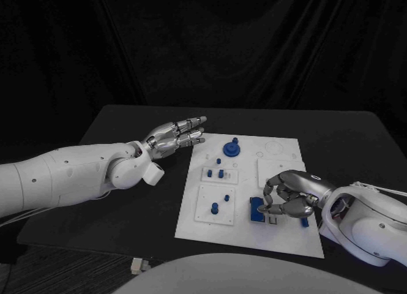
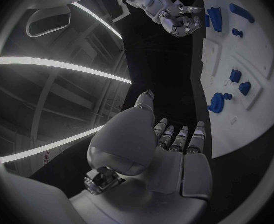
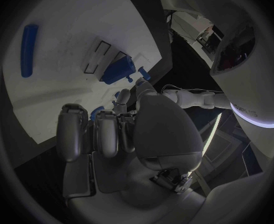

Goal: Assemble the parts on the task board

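The white task board [image 1: 278,150] lies in the middle of the black table. A round blue knob [image 1: 231,148] stands near its far edge, and small blue pegs [image 1: 219,174] stand in its left panels. My right hand [image 1: 287,196] hovers curled over the board's near right part, beside a blue block [image 1: 259,211]. In the right wrist view nothing shows pinched between the fingers [image 3: 106,134] and the thumb. My left hand [image 1: 177,138] is held flat above the table at the board's far left corner, fingers straight and holding nothing.
A loose blue peg [image 1: 304,222] lies near the board's near right edge, close to my right wrist. Black table surrounds the board on all sides.
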Controlling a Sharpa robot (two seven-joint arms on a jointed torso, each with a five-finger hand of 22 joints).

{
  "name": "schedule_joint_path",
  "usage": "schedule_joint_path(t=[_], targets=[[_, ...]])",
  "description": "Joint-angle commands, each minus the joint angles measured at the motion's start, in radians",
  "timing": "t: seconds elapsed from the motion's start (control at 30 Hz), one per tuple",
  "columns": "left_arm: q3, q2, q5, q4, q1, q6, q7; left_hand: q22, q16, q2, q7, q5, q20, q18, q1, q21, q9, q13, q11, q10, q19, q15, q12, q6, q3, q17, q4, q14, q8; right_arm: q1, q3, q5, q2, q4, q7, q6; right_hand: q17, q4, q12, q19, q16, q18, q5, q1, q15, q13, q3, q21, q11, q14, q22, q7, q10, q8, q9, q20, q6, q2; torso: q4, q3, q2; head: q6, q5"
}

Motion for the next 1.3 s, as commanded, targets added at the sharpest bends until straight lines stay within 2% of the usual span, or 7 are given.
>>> schedule_joint_path(t=[0.03, 0.6, 0.8, 0.97, 1.07, 1.17, 1.3], targets=[[0.001, 0.002, 0.007, 0.0, -0.001, 0.011, 0.013, 0.0, 0.005, 0.012, 0.002, 0.007, -0.001, 0.012, 0.0, 0.005, 0.001, 0.001, 0.006, 0.003, 0.006, 0.005, -0.001, 0.004, 0.0, 0.001, -0.008, 0.0, 0.006, -0.01, 0.0, -0.052, 0.002, -0.003, 0.011, -0.004, 0.117, 0.006, 0.004, 0.02, 0.01, 0.008, -0.011, 0.011, 0.0, 0.263, 0.0, -0.015, 0.003, 0.079, 0.211, 0.003, 0.102, 0.036, 0.023, 0.006, -0.032, 0.001, -0.0005, 0.0001, 0.0, 0.0, -0.001], [0.001, 0.003, 0.007, -0.002, -0.002, 0.014, 0.011, 0.0, 0.005, 0.013, 0.004, 0.007, -0.001, 0.012, 0.0, 0.005, 0.002, 0.001, 0.007, 0.004, 0.006, 0.005, -0.001, 0.006, 0.0, 0.001, -0.008, 0.0, 0.006, -0.041, 0.0, -0.073, 0.022, -0.028, -0.026, 0.039, 0.12, 0.002, 0.004, 0.007, 0.011, 0.014, -0.017, 0.044, 0.003, 0.263, 0.007, -0.042, 0.006, 0.078, 0.203, 0.003, 0.102, 0.119, 0.061, 0.01, -0.07, 0.0, -0.0004, 0.0, 0.0, 0.0, 0.0], [0.001, 0.004, 0.007, -0.002, -0.002, 0.015, 0.011, 0.0, 0.005, 0.013, 0.004, 0.007, -0.001, 0.012, 0.0, 0.005, 0.002, 0.001, 0.007, 0.004, 0.006, 0.005, -0.001, 0.006, 0.0, 0.001, -0.008, 0.0, 0.006, -0.043, 0.0, -0.079, 0.024, -0.032, -0.031, 0.039, 0.122, 0.0, 0.004, 0.007, 0.011, 0.014, 0.05, 0.082, 0.003, 0.263, 0.014, -0.045, 0.006, 0.078, 0.202, 0.002, 0.102, 0.141, 0.059, 0.009, -0.083, 0.005, 0.0001, 0.0, 0.0, 0.0, -0.001], [0.001, 0.005, 0.007, -0.002, -0.003, 0.016, 0.009, 0.0, 0.005, 0.014, 0.005, 0.007, -0.001, 0.012, 0.0, 0.005, 0.002, 0.001, 0.009, 0.004, 0.006, 0.006, -0.001, 0.006, 0.001, 0.001, -0.008, 0.001, 0.006, -0.044, 0.0, -0.081, 0.027, -0.034, -0.029, 0.044, 0.121, 0.002, 0.004, 0.006, 0.01, 0.015, 0.175, 0.093, 0.003, 0.263, 0.02, -0.05, 0.005, 0.078, 0.202, 0.002, 0.102, 0.15, 0.046, 0.009, -0.092, 0.016, 0.0001, 0.0002, 0.0, 0.0, 0.0], [0.001, 0.005, 0.007, -0.002, -0.003, 0.017, 0.008, 0.0, 0.005, 0.014, 0.005, 0.007, -0.001, 0.012, 0.0, 0.005, 0.002, 0.001, 0.009, 0.004, 0.006, 0.006, -0.001, 0.006, 0.001, 0.001, -0.008, 0.001, 0.006, -0.044, 0.0, -0.081, 0.03, -0.035, -0.028, 0.049, 0.12, 0.001, 0.004, 0.006, 0.009, 0.015, 0.189, 0.095, 0.003, 0.263, 0.021, -0.051, 0.005, 0.077, 0.201, 0.001, 0.102, 0.151, 0.043, 0.009, -0.093, 0.017, -0.0004, 0.0, 0.0, 0.0, 0.001], [0.001, 0.005, 0.007, -0.002, -0.003, 0.018, 0.008, 0.0, 0.005, 0.014, 0.005, 0.007, -0.001, 0.012, 0.0, 0.005, 0.002, 0.001, 0.009, 0.004, 0.006, 0.006, -0.001, 0.006, 0.001, 0.001, -0.008, 0.001, 0.006, -0.044, 0.0, -0.082, 0.033, -0.036, -0.031, 0.054, 0.12, 0.001, 0.004, 0.004, 0.01, 0.016, 0.174, 0.093, 0.003, 0.263, 0.019, -0.054, 0.005, 0.077, 0.2, 0.001, 0.102, 0.155, 0.042, 0.009, -0.089, 0.015, -0.0004, 0.0, 0.0, 0.0, 0.001], [0.001, 0.004, 0.007, -0.002, -0.003, 0.019, 0.007, 0.0, 0.005, 0.014, 0.005, 0.007, -0.001, 0.012, 0.0, 0.005, 0.002, 0.001, 0.009, 0.004, 0.006, 0.006, -0.001, 0.006, 0.001, 0.001, -0.008, 0.001, 0.006, -0.046, 0.0, -0.082, 0.039, -0.039, -0.043, 0.055, 0.124, 0.005, 0.004, 0.006, 0.011, 0.016, 0.022, 0.077, 0.002, 0.263, 0.005, -0.055, 0.005, 0.079, 0.2, -0.002, 0.102, 0.178, 0.034, 0.009, -0.079, 0.022, 0.0, 0.0002, 0.0, 0.0, 0.001]])
